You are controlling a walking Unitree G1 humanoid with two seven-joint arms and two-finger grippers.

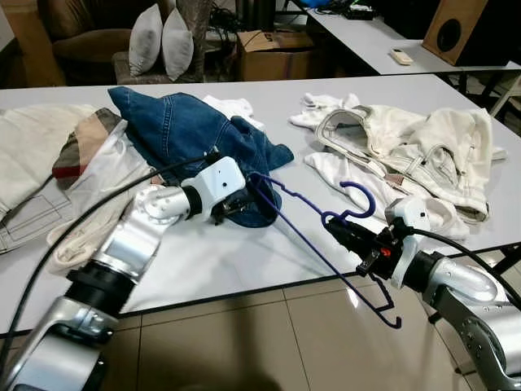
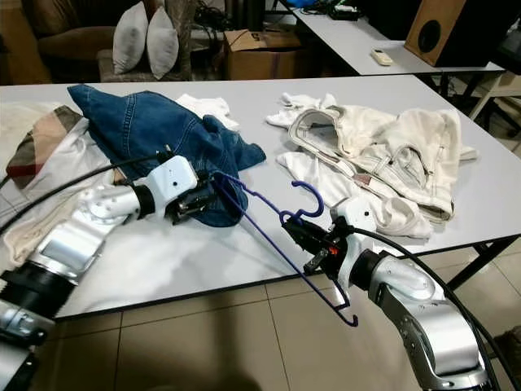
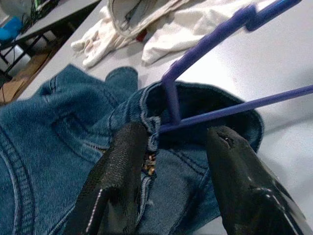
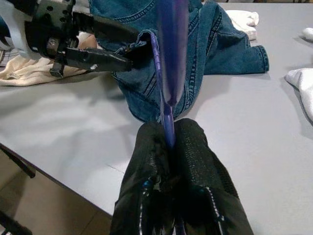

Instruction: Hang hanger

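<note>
A purple plastic hanger stretches over the table's front edge, its hook pointing up. My right gripper is shut on the hanger just below the hook. The hanger's far corner pokes into an opening of the blue denim garment lying crumpled mid-table. My left gripper is at that opening, open, its fingers on either side of the denim hem and the hanger's corner.
White garments lie heaped at the right of the grey table, beige and plaid clothes at the left. Tiled floor lies before the table. Behind stand a cardboard box, pillows and a second table.
</note>
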